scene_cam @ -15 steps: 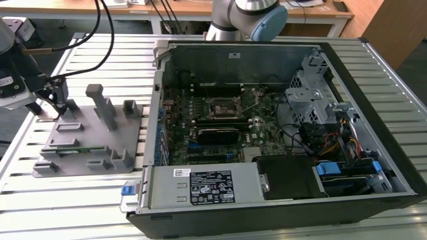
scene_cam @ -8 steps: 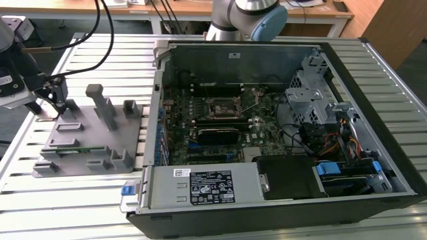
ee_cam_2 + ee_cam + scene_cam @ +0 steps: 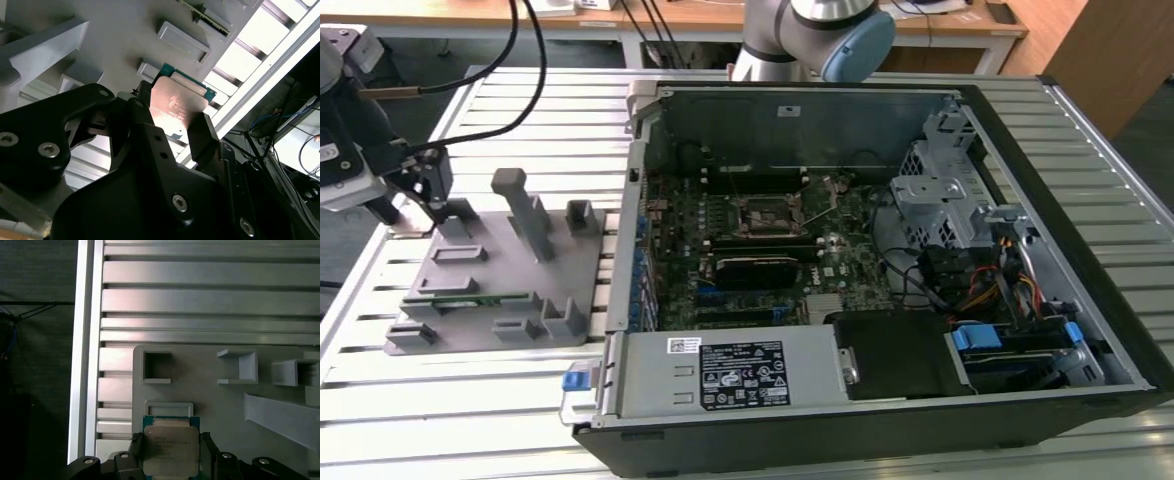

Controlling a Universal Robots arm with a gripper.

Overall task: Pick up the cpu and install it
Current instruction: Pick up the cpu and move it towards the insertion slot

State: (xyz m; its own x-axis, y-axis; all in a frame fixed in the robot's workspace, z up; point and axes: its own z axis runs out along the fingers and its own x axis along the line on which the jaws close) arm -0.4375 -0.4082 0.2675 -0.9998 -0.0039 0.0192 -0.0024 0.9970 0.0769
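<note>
Surface: silver slatted metal surface [image 3: 454, 420], seen in the exterior view & first wrist view [image 3: 200, 275]; wooden desks run behind it at 12 o'clock.
Fixture: grey plastic fixture tray [image 3: 494, 260] w/ raised blocks & pockets, lying on the surface at 9 o'clock of the PC case, just beside it.
PC case: black PC case [image 3: 854, 110], side open, takes up the exterior view's right half.
Motherboard: green motherboard [image 3: 720, 215] flat in the case; square socket [image 3: 767, 213] w/ dark centre sits near the board's middle.
PSU: grey power supply [image 3: 720, 372] at 6 o'clock inside the case.
Arm: arm base [image 3: 821, 30] stands at 12 o'clock behind the case; black cables [image 3: 520, 40] run toward the exterior view's left.
Gripper: gripper [image 3: 416, 212] sits low over the tray's 10 o'clock corner; in both wrist views its black fingers [image 3: 207, 447] press on two opposite edges of the chip, i.e. clamped on it.
Cpu: cpu [image 3: 171, 442] held betw. the fingers, silver-grey top facing the cameras, green rim showing [image 3: 175, 107]; it is over a shallow rectangular pocket [image 3: 168, 409] of the tray. It is clear of the tray.
Cpu vs socket: well apart; not yet installed.
Memory stick: long green memory stick [image 3: 470, 297] lies in the tray at 6 o'clock of the gripper, apart from it.
</note>
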